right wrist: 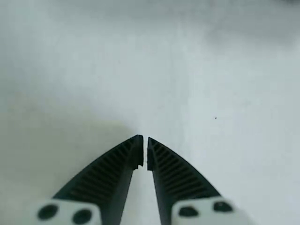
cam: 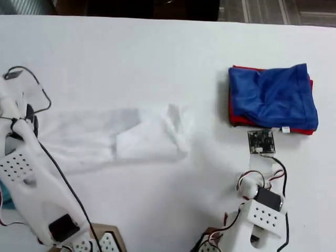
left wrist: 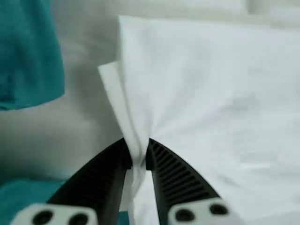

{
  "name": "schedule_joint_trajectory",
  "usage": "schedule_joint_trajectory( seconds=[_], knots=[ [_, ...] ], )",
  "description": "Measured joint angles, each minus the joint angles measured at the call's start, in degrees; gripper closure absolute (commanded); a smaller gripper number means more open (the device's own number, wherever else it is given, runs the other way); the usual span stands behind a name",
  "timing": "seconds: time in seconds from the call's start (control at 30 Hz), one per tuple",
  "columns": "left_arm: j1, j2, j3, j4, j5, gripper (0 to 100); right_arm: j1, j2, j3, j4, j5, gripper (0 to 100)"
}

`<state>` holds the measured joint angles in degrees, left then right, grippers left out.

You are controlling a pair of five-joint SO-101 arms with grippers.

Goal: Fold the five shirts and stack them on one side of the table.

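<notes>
A white shirt lies stretched out across the left half of the white table, partly folded, with a bunched end toward the middle. My left gripper is shut on a pinched edge of this white shirt, at the table's left side. A folded blue shirt rests on a folded red shirt at the right. My right gripper is shut with nothing in it, over bare table just in front of that stack.
A teal cloth lies beside the left gripper, past the white shirt's edge. The right arm stands at the front right, with cables around it. A black cable loops at the far left.
</notes>
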<state>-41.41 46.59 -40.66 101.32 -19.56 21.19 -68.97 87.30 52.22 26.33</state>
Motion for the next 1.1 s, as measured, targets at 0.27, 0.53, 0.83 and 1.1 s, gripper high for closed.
schedule_joint_trajectory(
  seconds=[0.27,0.53,0.83,1.1],
  knots=[
    [12.13,-20.4,16.09,0.0,0.0,97,0.0,0.09,0.44,-0.53,-0.44,97.7],
    [35.69,-32.35,18.73,0.0,5.01,97,0.0,0.09,0.44,-0.53,-0.79,97.6],
    [52.22,-32.7,19.16,-0.26,12.57,97,0.0,0.09,0.44,-0.53,-0.97,97.6],
    [61.45,-32.7,19.6,-6.07,14.15,97,0.0,0.09,0.44,-0.53,-0.97,97.6]
  ],
)
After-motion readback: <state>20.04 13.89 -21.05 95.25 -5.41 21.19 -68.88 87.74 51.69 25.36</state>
